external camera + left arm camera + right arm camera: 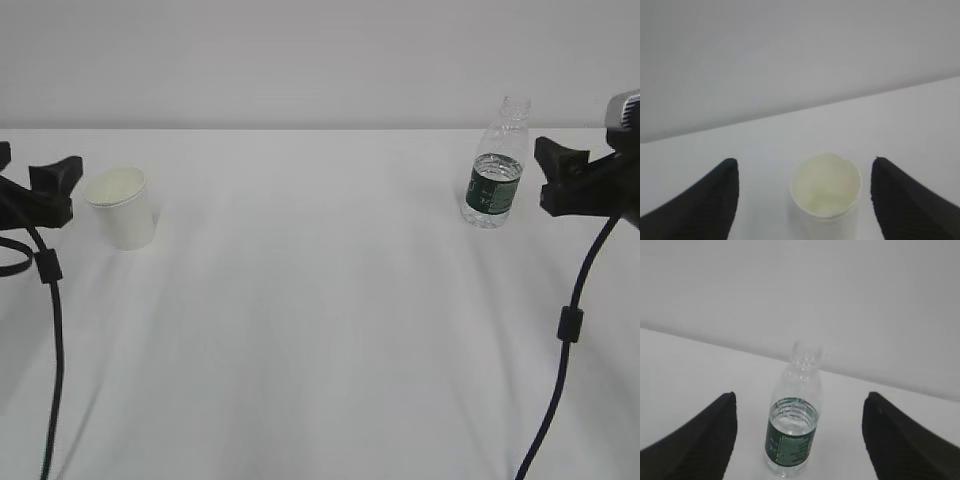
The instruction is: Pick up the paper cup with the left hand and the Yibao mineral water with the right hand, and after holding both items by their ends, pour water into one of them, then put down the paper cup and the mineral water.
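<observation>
Exterior view: you have the small white tapered paper cup [122, 207] upright near the white tabletop's [320, 330] left edge, the clear green-labelled Yibao mineral water bottle [496, 170] upright near the right edge.

Left wrist view: your left hand [805, 200] is spread wide, fingers [700, 205] flanking the cup [826, 192], no contact.

Right wrist view: your right hand [799, 440] is spread likewise around the bottle [794, 425], untouched.
</observation>
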Tool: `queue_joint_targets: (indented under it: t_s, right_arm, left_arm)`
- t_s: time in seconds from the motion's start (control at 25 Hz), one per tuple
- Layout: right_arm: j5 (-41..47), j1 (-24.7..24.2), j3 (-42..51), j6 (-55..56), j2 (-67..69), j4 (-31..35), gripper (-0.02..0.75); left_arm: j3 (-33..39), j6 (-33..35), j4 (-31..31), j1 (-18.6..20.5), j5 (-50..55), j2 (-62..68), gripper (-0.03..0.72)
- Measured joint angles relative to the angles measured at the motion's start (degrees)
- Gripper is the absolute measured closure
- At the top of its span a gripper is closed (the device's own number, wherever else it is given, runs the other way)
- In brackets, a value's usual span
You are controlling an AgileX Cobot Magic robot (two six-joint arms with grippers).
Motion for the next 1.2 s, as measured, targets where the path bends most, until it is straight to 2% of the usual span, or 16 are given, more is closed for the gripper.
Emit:
queue_joint_targets:
  t_s: [0.24, 0.36, 0.76, 1.08, 1.2]
  right_arm:
    - [12.5, 0.0, 0.1, -1.6, -13.4, -0.2, 0.145]
    - [23.0, 0.0, 0.1, -2.5, -23.1, -0.2, 0.145]
    - [50.1, 0.0, 0.4, -2.7, -48.0, -0.6, 0.146]
    - [69.0, 0.0, 0.6, -2.8, -62.0, -4.4, 0.146]
    - [73.4, 0.0, 0.6, -2.8, -64.9, -5.0, 0.146]
  left_arm:
    - [0.2, 0.5, 0.0, 0.0, 13.3, -13.4, 0.096]
    - [0.2, 0.5, 0.0, 0.0, 19.6, -19.8, 0.096]
    - [0.6, 0.6, -0.7, 0.0, 40.3, -39.6, 0.096]
    - [0.7, 0.6, -2.6, 0.0, 63.2, -60.6, 0.096]
    - [0.7, 0.6, -2.6, 0.0, 72.8, -68.3, 0.096]
